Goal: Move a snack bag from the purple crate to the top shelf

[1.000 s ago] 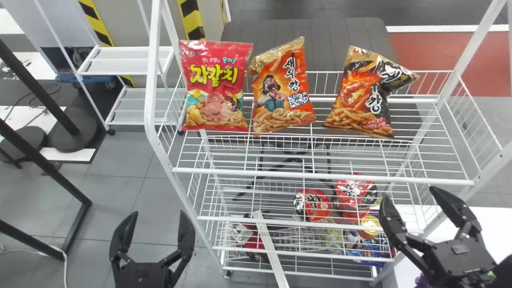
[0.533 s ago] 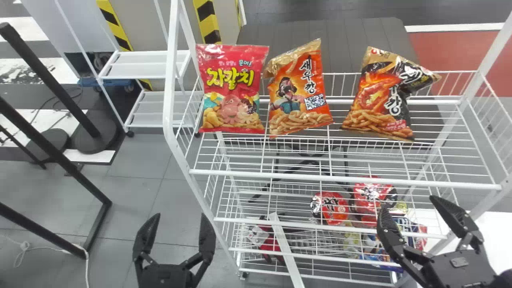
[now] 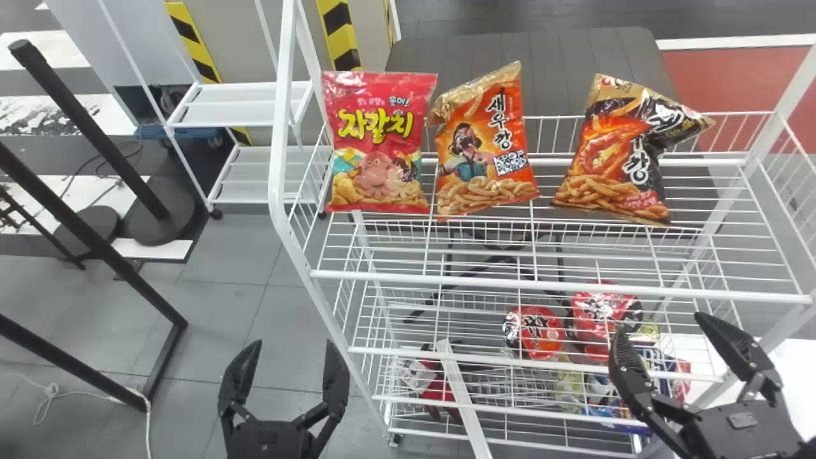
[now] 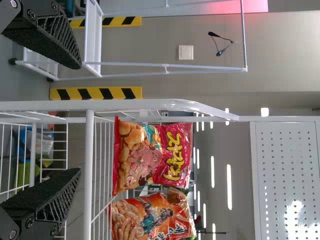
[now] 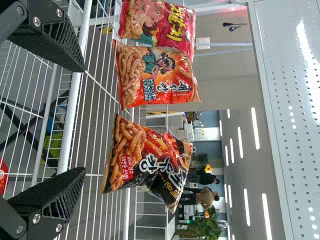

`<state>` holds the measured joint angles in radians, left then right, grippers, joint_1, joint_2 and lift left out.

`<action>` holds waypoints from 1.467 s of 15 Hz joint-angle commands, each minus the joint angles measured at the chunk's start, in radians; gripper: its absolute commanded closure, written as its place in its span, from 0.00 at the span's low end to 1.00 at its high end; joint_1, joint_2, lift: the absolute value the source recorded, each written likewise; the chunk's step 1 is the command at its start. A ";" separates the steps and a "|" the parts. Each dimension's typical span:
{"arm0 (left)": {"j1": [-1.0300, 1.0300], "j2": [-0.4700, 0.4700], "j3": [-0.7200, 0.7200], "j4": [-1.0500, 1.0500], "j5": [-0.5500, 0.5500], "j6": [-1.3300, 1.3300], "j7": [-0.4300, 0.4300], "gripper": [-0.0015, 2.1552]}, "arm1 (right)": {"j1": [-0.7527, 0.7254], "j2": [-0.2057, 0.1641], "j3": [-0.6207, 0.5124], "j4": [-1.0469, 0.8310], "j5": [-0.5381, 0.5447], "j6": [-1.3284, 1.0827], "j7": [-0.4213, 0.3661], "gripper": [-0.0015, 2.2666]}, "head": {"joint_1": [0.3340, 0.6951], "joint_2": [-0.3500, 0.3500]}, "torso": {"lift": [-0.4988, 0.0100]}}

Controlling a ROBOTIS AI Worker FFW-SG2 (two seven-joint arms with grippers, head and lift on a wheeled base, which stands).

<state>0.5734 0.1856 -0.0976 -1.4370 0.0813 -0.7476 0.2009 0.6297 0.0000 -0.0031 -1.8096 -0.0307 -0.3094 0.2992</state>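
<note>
Snack bags (image 3: 488, 150), twelve o'clock, on the top shelf (image 3: 561, 286). My left gripper (image 3: 294, 344) (seven o'clock) and right gripper (image 3: 660, 324) (five o'clock): spread, empty. I should keep both clear of its wires when turning.

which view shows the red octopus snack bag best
The head view: the red bag appears upright, its whole front in frame and unblocked. The left wrist view shows it sideways, next to the orange bag; the right wrist view also shows it sideways, but cut off by the picture's edge.
</note>
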 commanded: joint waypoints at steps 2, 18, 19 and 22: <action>-0.003 0.000 0.001 0.003 0.000 0.001 0.000 0.04 | -0.001 0.001 0.006 0.000 0.002 -0.001 0.001 0.06 | 1.00 0.75 | 0.98; -0.018 0.002 0.004 0.017 0.008 0.017 -0.003 0.04 | -0.016 0.001 0.006 0.019 0.003 0.002 0.001 0.06 | 1.00 0.76 | 0.98; -0.018 0.002 0.004 0.017 0.008 0.017 -0.005 0.04 | -0.016 0.001 0.006 0.019 0.005 0.002 0.001 0.06 | 1.00 0.76 | 0.98; -0.017 0.003 0.004 0.017 0.009 0.020 -0.005 0.04 | -0.018 0.001 0.008 0.021 0.009 0.002 0.001 0.06 | 1.00 0.76 | 0.98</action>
<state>0.5556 0.1872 -0.0936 -1.4205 0.0897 -0.7271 0.1963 0.6124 0.0000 0.0039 -1.7897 -0.0227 -0.3077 0.2996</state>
